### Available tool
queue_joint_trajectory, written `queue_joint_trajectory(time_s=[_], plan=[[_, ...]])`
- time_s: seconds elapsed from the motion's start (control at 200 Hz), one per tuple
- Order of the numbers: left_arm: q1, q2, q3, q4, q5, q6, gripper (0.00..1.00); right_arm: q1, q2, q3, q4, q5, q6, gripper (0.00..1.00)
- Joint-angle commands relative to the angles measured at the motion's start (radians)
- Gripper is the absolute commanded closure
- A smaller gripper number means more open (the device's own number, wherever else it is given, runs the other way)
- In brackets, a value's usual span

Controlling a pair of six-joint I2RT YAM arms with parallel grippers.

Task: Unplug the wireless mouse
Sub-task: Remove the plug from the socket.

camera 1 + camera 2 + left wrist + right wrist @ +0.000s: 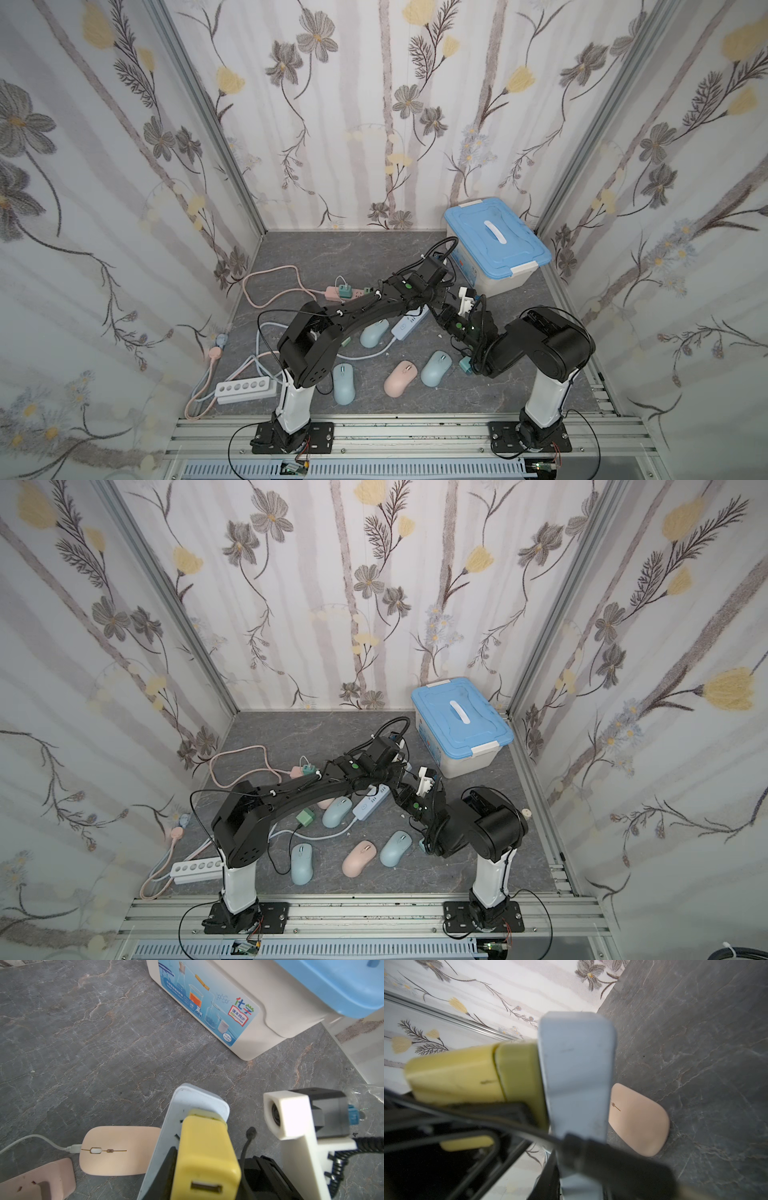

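Note:
My left gripper (pixel 207 1169) is shut on a yellow charger adapter (pixel 205 1147) plugged into a pale blue power strip (pixel 197 1099). The adapter's USB port faces the left wrist camera with no cable in it. My right gripper (pixel 577 1169) is shut on the same strip (pixel 577 1068), which is tipped on its edge above the floor. Beside the strip lies a flat pink mouse (pixel 118 1150) with a white cable (pixel 41 1139) plugged into its front; the cable's other end is out of view. Both grippers meet near the storage box in both top views.
A blue-lidded storage box (pixel 496 247) stands just behind the grippers. A pink power strip (pixel 345 293) with green adapters, a white power strip (pixel 245 390), loose cords and several other mice (pixel 401 378) lie on the grey floor. Walls close in on three sides.

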Motion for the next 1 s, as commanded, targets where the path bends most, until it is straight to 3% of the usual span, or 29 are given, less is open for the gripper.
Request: queue_joint_trajectory(time_s=[0.0, 0.265, 0.37, 0.525, 0.58, 0.714, 0.824, 0.994], plan=[[-0.016, 0.025, 0.093, -0.017, 0.348, -0.05, 1.0, 0.002, 0.005, 0.015, -0.104, 0.007, 0.031, 1.0], [-0.03, 0.063, 0.189, -0.156, 0.201, -0.017, 1.0, 0.003, 0.009, 0.009, -0.11, 0.014, 0.029, 1.0], [-0.055, -0.016, 0.031, 0.052, 0.144, -0.003, 1.0, 0.003, 0.013, 0.01, -0.103, 0.016, 0.032, 1.0], [-0.058, -0.065, -0.125, 0.351, 0.19, -0.046, 1.0, 0.004, 0.024, 0.015, -0.102, 0.018, 0.039, 1.0], [-0.055, -0.067, -0.148, 0.378, 0.209, -0.068, 1.0, 0.005, 0.026, 0.016, -0.103, 0.017, 0.04, 1.0], [-0.016, -0.011, 0.005, 0.17, 0.31, -0.155, 1.0, 0.005, 0.023, 0.013, -0.115, 0.021, 0.043, 1.0], [-0.014, 0.053, 0.17, -0.131, 0.297, -0.141, 1.0, 0.008, 0.008, 0.019, -0.153, 0.021, 0.034, 1.0], [-0.012, 0.09, 0.28, -0.349, 0.253, -0.091, 1.0, 0.008, 0.004, 0.023, -0.175, 0.019, 0.029, 1.0]])
